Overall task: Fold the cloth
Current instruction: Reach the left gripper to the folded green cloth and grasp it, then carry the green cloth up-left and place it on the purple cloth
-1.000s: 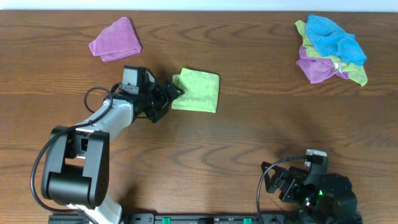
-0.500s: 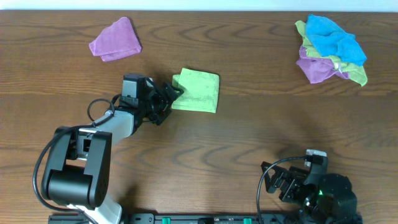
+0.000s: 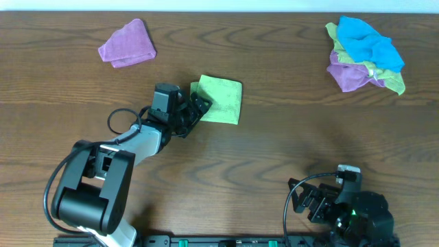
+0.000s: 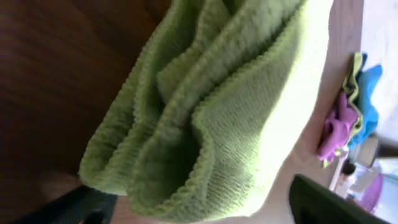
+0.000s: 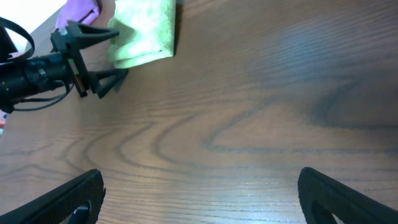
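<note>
The green cloth (image 3: 221,100) lies folded into a small square on the wooden table, left of centre. My left gripper (image 3: 195,108) is open at the cloth's left edge, its fingers either side of the near-left corner. In the left wrist view the cloth's layered edge (image 4: 217,106) fills the frame between the spread fingers (image 4: 199,211). My right gripper (image 3: 310,202) is open and empty at the front right, well above bare wood (image 5: 199,199). The right wrist view also shows the cloth (image 5: 143,31) and the left gripper (image 5: 102,59).
A folded purple cloth (image 3: 127,43) lies at the back left. A pile of blue, green and purple cloths (image 3: 363,53) sits at the back right, and it also shows in the left wrist view (image 4: 348,118).
My left gripper has moved right along the table to the green cloth's left edge. The cloth and the right arm have not moved.
</note>
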Tool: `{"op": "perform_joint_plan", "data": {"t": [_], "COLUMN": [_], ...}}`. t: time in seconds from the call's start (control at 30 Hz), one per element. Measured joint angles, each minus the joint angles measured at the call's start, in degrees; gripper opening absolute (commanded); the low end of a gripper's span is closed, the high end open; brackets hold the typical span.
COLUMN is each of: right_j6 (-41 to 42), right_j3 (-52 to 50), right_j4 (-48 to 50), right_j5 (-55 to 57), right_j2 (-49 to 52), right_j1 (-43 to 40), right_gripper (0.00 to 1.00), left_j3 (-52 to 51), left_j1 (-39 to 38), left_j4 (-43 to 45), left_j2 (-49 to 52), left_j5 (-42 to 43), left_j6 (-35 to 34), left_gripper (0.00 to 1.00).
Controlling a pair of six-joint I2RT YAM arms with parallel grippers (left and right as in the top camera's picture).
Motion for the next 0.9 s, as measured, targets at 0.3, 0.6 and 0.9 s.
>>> {"op": "perform_joint_plan", "data": {"t": [0.3,0.6,0.9], "right_j6": [0.0,0.0,0.0], "right_j3": [-0.02,-0.04,-0.04], "right_j4": [-0.02,-0.02,0.0], "right_j5": [-0.02,0.0,0.0], "right_j2": [0.0,0.0,0.0], "right_j1": [0.0,0.0,0.0], "right_gripper": [0.99,0.99,0.99], "left_j3": [0.02,0.66,0.13], "left_j1": [-0.44,-0.42,-0.44], "left_j4": [13.22,20.26,25.59], "left_j2": [5.92,10.58,13.86], "left_j5": [-1.6,0.28,3.08], "left_j6": [-0.13,2.12,4.46], "left_gripper": [0.67,0.37,0.06]}}
